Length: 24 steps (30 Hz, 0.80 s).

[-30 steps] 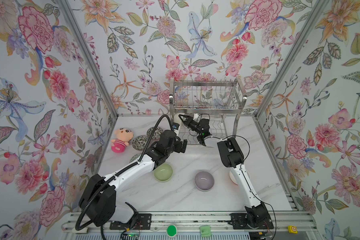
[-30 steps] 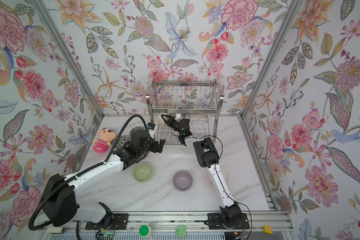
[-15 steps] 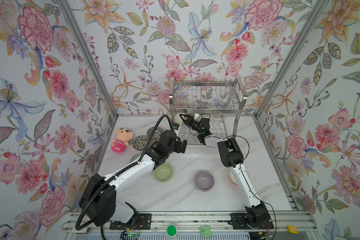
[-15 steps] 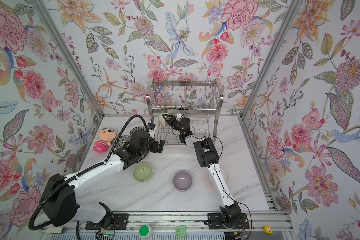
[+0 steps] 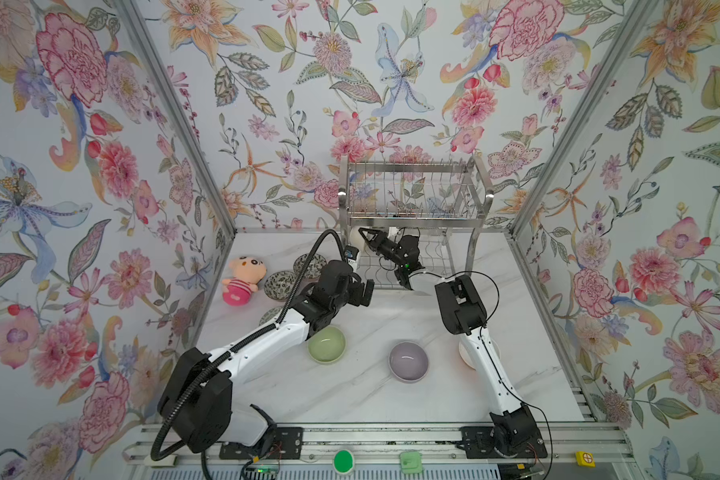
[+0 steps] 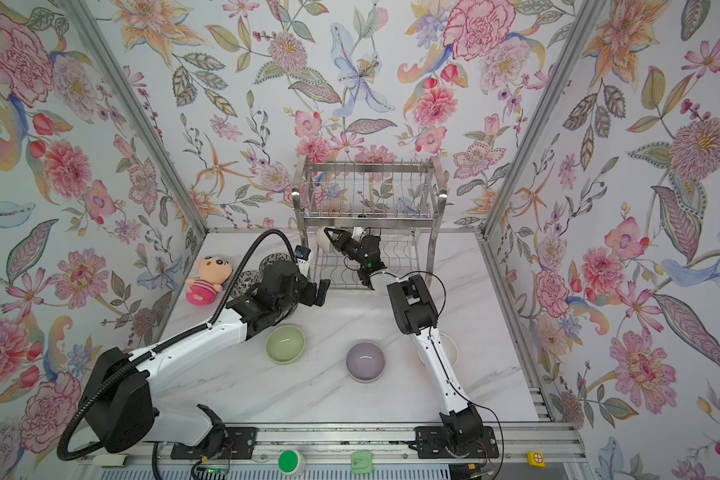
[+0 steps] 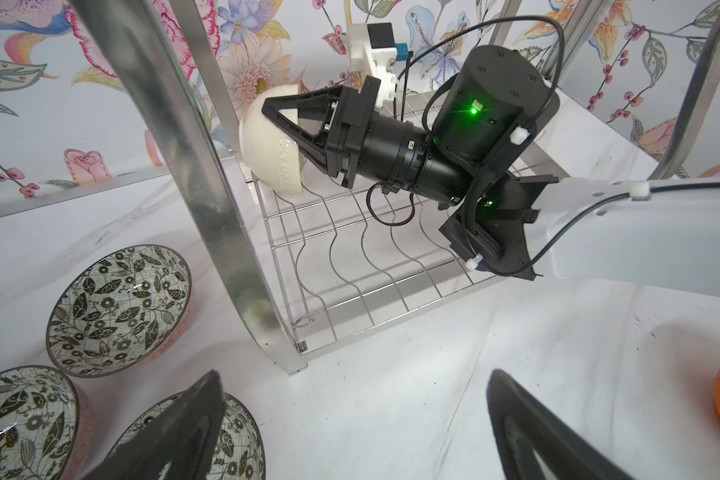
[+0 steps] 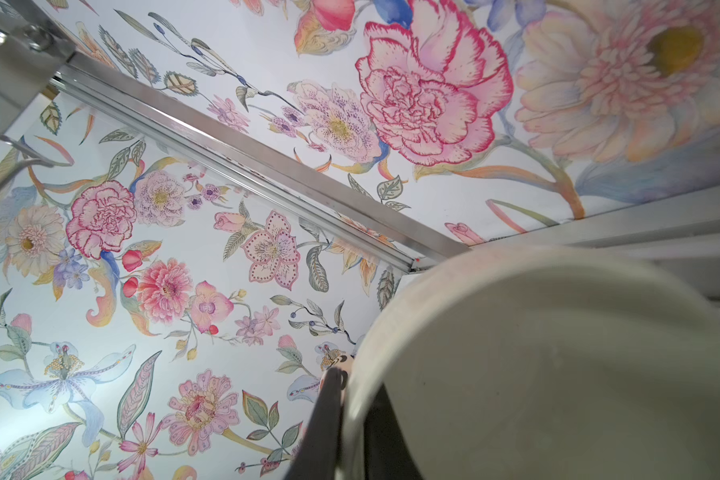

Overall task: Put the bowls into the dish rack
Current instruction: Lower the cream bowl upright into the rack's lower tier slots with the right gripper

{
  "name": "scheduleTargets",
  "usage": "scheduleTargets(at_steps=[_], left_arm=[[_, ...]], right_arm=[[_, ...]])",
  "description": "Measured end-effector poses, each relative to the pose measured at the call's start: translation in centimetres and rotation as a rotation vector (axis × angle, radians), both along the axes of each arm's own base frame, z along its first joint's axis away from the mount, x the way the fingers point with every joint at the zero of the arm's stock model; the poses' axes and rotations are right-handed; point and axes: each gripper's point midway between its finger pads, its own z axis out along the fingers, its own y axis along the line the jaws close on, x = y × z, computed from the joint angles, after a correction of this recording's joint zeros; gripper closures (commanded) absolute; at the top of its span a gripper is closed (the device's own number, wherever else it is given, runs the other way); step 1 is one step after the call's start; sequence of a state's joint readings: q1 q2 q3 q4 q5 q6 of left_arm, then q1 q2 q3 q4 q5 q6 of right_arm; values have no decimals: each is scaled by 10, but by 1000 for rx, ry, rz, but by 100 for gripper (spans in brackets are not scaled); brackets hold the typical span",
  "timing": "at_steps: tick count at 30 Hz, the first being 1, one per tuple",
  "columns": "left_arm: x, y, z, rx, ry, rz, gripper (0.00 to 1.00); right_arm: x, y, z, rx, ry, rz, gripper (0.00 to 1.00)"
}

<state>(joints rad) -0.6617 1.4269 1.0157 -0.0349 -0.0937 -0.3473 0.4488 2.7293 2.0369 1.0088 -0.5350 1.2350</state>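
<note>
Right gripper (image 5: 368, 237): I clamp the cream bowl (image 7: 266, 158) by its rim, low in the rack (image 5: 408, 168), 12 o'clock on the bench (image 5: 350, 395) | left gripper (image 5: 365, 291): wide apart, empty.

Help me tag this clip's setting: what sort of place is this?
Probably a robot test cell dressed up as a kitchen, not a real home: floral wallpaper panels held in aluminium posts, robot arms bolted to a front rail, and a marble-look table bearing a dish rack and bowls.
</note>
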Motion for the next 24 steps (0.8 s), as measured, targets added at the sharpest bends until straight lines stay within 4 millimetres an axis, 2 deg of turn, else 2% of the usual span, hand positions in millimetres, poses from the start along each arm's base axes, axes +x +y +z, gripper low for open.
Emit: scheduleTargets(at_steps=[17, 24], left_arm=[[-2, 6, 8, 3, -15, 20, 1], [-3, 7, 11, 0, -21, 23, 1]], right_arm=[[-1, 3, -9, -26, 25, 15, 76], [0, 1, -16, -48, 26, 11, 68]])
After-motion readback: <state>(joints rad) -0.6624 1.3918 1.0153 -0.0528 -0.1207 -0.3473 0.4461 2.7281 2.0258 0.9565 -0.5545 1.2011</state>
